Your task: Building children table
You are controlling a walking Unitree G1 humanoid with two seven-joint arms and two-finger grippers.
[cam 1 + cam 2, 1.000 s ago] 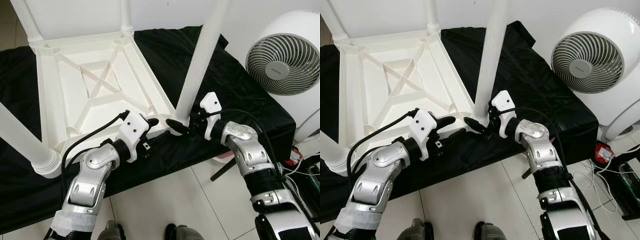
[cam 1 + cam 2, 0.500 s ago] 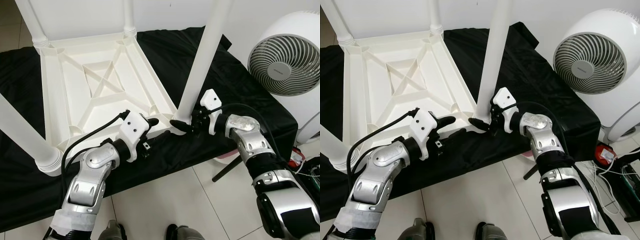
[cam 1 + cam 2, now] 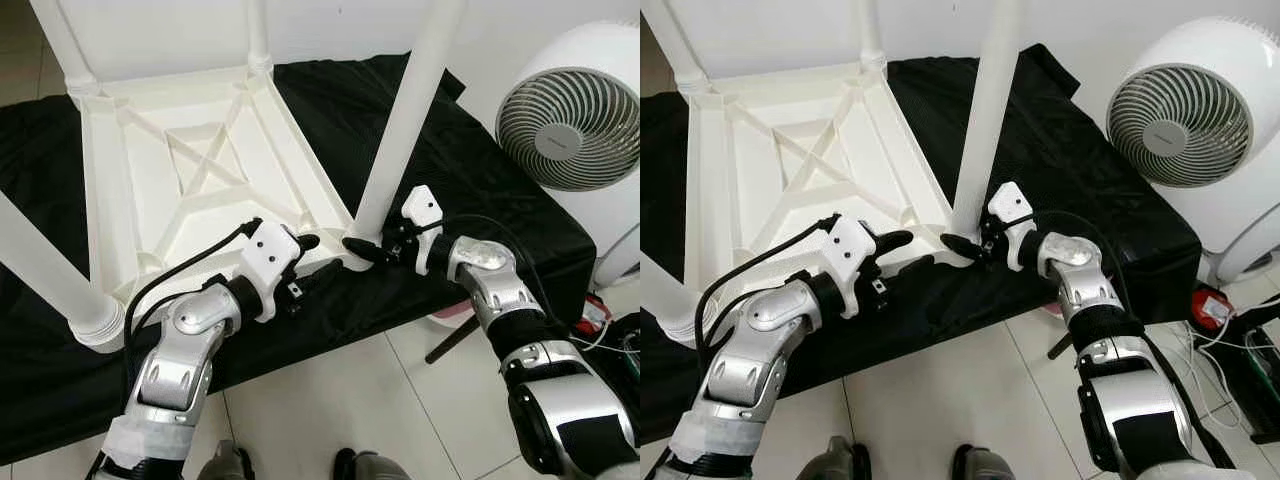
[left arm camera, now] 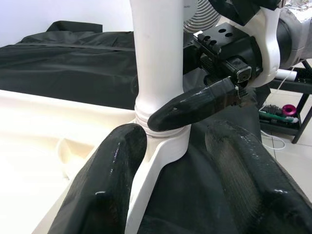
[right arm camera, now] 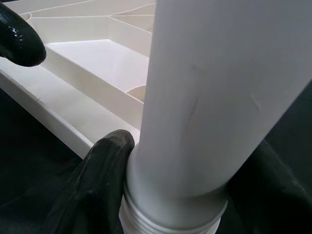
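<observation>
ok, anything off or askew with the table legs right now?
Nothing damaged. The near-right leg leans off to the right over its corner socket, not fully seated; right gripper clamps its base.

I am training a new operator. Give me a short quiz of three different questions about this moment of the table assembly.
1. True or false: the table top lies upside down on the black cloth.
2. Which gripper closes its fingers around the base of the near leg: A) left gripper, B) right gripper?
3. Fill in: beyond the cloth on the robot's right stands a white ____.

Key: 1 true; 2 B; 3 fan.
</observation>
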